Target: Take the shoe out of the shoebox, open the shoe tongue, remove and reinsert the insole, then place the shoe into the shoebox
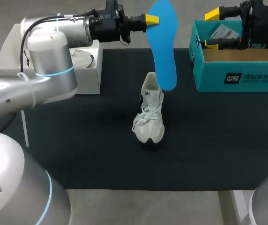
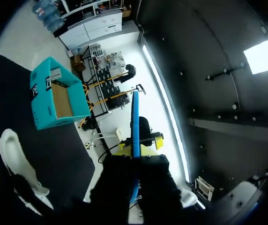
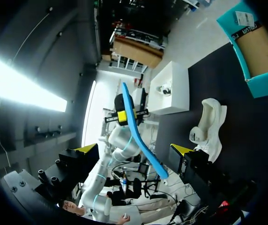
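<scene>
shoe [image 1: 150, 117], white and laced, stands upright on its sole near the middle of the black mat [image 1: 78, 150], toe toward the robot, heel and raised tongue toward the far side; nothing grips it.

insole [image 1: 164, 42], bright blue, is out of the shoe and held up in the air by the left gripper [image 1: 149, 20], whose yellow-tipped fingers are clenched on its upper part; in the left wrist view the insole [image 2: 135, 122] runs edge-on straight out from between the fingers, pinched from both sides; its lower end hangs over the shoe's heel in the head view, while the right wrist view shows the insole [image 3: 138, 140] apart from the shoe [image 3: 209, 124].

shoebox [image 1: 237, 79], teal with a brown cardboard floor, sits open at the far right of the mat, well apart from the shoe; a white slip lies against its inner wall.

right gripper [image 1: 212, 29] hangs over the left part of the shoebox, fingers spread wide, nothing between them.

white box [image 1: 85, 75] stands at the far left edge of the mat; what lies in it i cannot tell.
</scene>
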{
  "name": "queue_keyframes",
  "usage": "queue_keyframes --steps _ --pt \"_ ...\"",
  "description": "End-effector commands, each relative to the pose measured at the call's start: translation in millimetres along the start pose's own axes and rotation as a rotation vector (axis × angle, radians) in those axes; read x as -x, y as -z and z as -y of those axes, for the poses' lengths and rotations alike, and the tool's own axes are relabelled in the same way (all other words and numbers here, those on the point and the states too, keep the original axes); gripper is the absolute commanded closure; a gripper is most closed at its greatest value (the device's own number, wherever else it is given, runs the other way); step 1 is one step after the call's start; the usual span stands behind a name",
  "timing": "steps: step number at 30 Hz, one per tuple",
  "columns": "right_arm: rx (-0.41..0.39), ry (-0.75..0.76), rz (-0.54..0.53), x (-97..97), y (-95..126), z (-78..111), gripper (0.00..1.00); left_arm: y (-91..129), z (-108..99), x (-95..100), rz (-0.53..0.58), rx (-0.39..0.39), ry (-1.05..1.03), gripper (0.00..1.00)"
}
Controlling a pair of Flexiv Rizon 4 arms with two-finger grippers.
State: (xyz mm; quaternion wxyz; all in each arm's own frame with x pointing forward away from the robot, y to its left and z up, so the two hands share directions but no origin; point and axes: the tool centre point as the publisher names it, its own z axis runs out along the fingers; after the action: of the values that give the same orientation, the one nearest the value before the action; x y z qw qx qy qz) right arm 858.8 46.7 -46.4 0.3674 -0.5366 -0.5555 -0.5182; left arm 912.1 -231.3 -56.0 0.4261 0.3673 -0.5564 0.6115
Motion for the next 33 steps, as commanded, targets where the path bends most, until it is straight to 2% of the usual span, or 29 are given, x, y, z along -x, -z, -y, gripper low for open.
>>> queue_keyframes --steps 1,3,5,6,10,25,26,27,28,30,33 --pt "0.0 -0.001 0.002 0.0 -1 -0.6 0.0 1 3 0.0 0.01 0.068 -0.315 1.0" --pt "0.0 -0.001 0.002 0.0 -1 -0.6 0.0 0 3 3.9 -0.05 0.074 -0.467 1.0" --pt "0.0 -0.001 0.002 0.0 -1 -0.6 0.0 -1 4 8.3 -0.064 0.038 -0.582 1.0" --pt "0.0 -0.001 0.002 0.0 -1 -0.6 0.0 -2 5 9.7 -0.1 0.044 -0.706 1.0" --pt "0.0 -0.001 0.002 0.0 -1 -0.6 0.0 0 12 16.0 -0.09 0.023 -1.079 1.0" --pt "0.0 -0.001 0.002 0.0 -1 -0.6 0.0 0 12 16.0 -0.09 0.023 -1.079 1.0" --pt "0.0 -0.001 0.002 0.0 -1 -0.6 0.0 -1 13 16.1 -0.088 0.055 -1.19 1.0" --pt "0.0 -0.001 0.002 0.0 -1 -0.6 0.0 -2 15 14.0 -0.086 0.037 -1.266 1.0" --pt "0.0 -0.001 0.002 0.0 -1 -0.6 0.0 -3 18 12.0 -0.057 0.051 -1.396 1.0" --pt "0.0 -0.001 0.002 0.0 -1 -0.6 0.0 -3 20 8.7 -0.041 0.122 -1.571 1.0" --pt "0.0 -0.001 0.002 0.0 -1 -0.6 0.0 -3 23 4.0 -0.016 0.186 -1.782 1.0"
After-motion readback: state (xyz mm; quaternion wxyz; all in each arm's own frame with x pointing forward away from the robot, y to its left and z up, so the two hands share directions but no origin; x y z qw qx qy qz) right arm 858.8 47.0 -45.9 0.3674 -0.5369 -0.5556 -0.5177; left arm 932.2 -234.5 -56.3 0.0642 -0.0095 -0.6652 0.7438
